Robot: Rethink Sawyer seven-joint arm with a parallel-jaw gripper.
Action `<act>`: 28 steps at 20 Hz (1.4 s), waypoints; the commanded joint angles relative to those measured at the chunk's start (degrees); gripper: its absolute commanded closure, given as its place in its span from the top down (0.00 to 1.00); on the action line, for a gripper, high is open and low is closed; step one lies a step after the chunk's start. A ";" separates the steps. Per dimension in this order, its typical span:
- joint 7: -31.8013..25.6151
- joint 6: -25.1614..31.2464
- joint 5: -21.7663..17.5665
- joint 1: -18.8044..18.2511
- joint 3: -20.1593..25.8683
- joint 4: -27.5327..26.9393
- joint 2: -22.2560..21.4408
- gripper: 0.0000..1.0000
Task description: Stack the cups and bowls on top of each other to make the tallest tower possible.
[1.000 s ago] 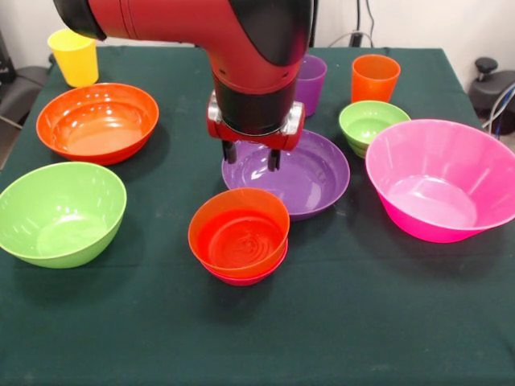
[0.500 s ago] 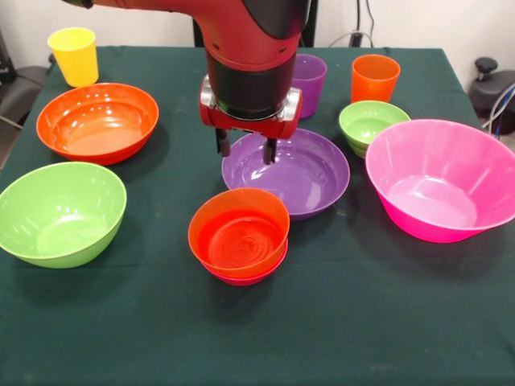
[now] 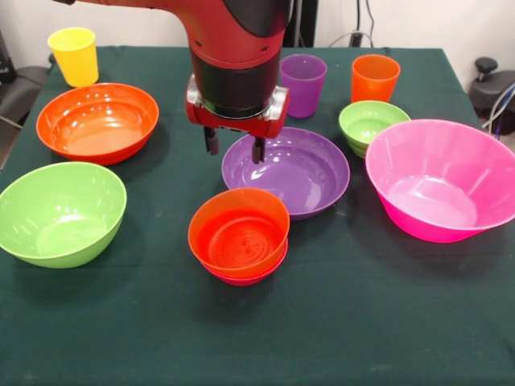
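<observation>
My gripper hangs open with nothing between its fingers, above the far-left rim of the purple bowl. In front of it stands the tower: a small orange bowl nested in a small red-magenta bowl. The large orange bowl and lime green bowl lie to the left. The huge pink bowl and small green bowl lie to the right. At the back stand the yellow cup, purple cup and orange cup.
A dark green cloth covers the table. The arm's red and black body comes down at the back centre, just left of the purple cup.
The gripper has risen and drifted to the left and towards the back, away from the tower. It stays open. The bowls and cups have not moved.
</observation>
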 commanded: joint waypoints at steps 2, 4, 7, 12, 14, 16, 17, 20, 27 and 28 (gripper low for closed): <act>-9.29 -0.38 -1.85 -0.66 2.63 4.70 0.00 1.00; -9.54 0.08 -2.03 -0.70 2.68 4.04 0.19 1.00; -9.78 -0.07 -2.22 -0.86 2.81 3.61 0.62 1.00; -9.98 -1.10 -2.30 -1.12 3.07 4.01 1.07 1.00; -9.56 -1.74 -2.28 -1.04 3.07 4.34 1.15 1.00; -9.36 -2.10 -2.41 -0.94 3.03 4.19 1.53 1.00; -9.62 -1.53 -2.64 -0.70 3.12 2.85 2.33 1.00; -9.76 -1.95 -3.10 -0.65 3.09 2.27 2.83 1.00; -11.24 -3.28 -4.02 -1.25 3.41 1.30 4.40 1.00; -11.50 -3.48 -4.20 -1.34 3.45 1.05 4.64 1.00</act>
